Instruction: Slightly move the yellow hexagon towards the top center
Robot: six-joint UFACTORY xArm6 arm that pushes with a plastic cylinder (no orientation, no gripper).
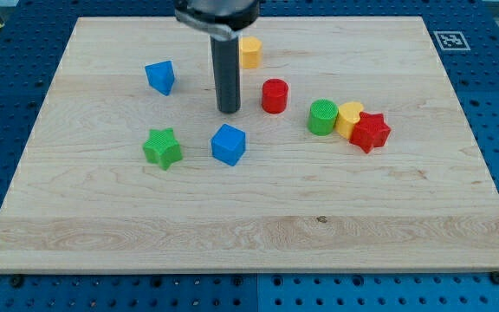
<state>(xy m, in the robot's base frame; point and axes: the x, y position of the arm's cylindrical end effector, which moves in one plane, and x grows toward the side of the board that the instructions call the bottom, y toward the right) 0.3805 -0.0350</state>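
Your upright dark rod's tip [228, 110] on the pale wooden counter [249, 225], ridged yellow plastic hexagon [249, 52] just beyond it, up-right, apart, no pincer fitted, its state can't be told.

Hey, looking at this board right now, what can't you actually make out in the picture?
- Yellow hexagon: its left edge is hidden behind the rod in the camera view, so contact with the rod cannot be judged.
- Yellow block: wedged between the green cylinder and red star, so its shape is unclear.
- Arm above the rod: cut off by the view's top edge.
- My tip shows, below-left of the hexagon.
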